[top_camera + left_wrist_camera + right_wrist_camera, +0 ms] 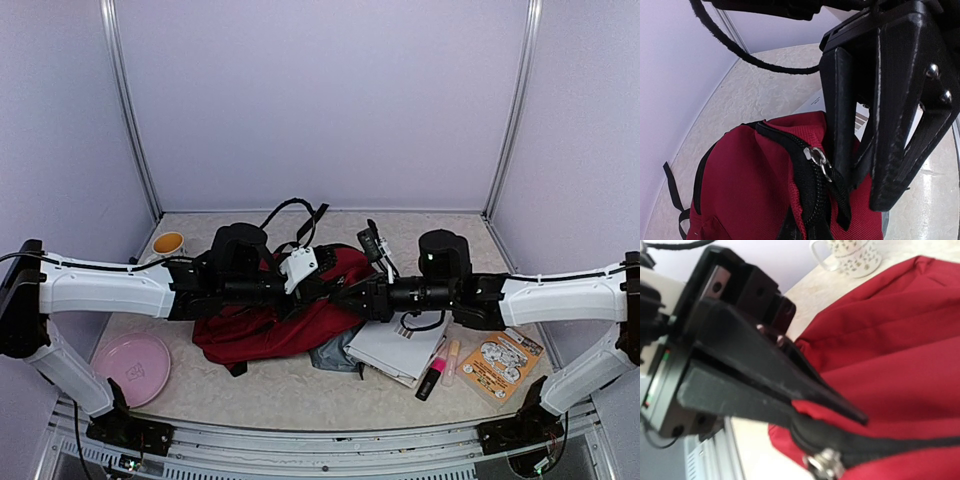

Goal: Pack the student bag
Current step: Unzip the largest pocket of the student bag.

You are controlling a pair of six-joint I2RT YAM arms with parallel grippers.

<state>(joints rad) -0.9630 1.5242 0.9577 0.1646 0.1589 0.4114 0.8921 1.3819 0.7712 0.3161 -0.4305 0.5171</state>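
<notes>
Both stretched level: left arm (100, 288), right arm (560, 297), wrists meeting over student bag (265, 335) at centre of table (290, 395). Left gripper (860, 182): fingers together at black zipper edge beside metal pull (819, 160); whether cloth is pinched, unclear. Right gripper (840, 415): tapered fingers against zipper band, slightly apart. Bag slumped, dark red woven cloth, top covered by wrists. Mug (852, 255) cut off at frame edge.
</notes>
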